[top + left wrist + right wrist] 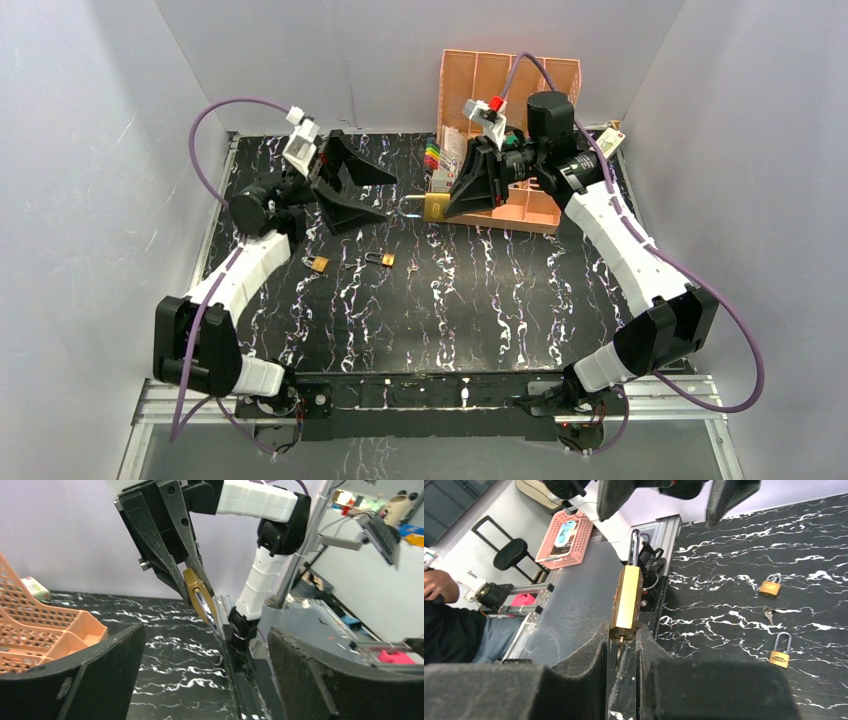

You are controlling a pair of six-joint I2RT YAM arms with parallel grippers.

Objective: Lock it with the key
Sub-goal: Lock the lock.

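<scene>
**Padded fingers of the right gripper clamped on a brass padlock, held clear above a black, white-veined tabletop.**

The brass padlock sits edge-on between the pads. Its steel shackle points at the left gripper, whose jaws stand wide apart and empty just short of it. One small padlock and a second small padlock lie well apart from the grip on the tabletop; the right wrist view shows a loose key between them. The overhead view shows the pale grey walls enclosing the table and the orange perforated tray at its back. Only the right wrist view shows, beyond the table's rail, a seated person, a black stool and a pink basket.
</scene>
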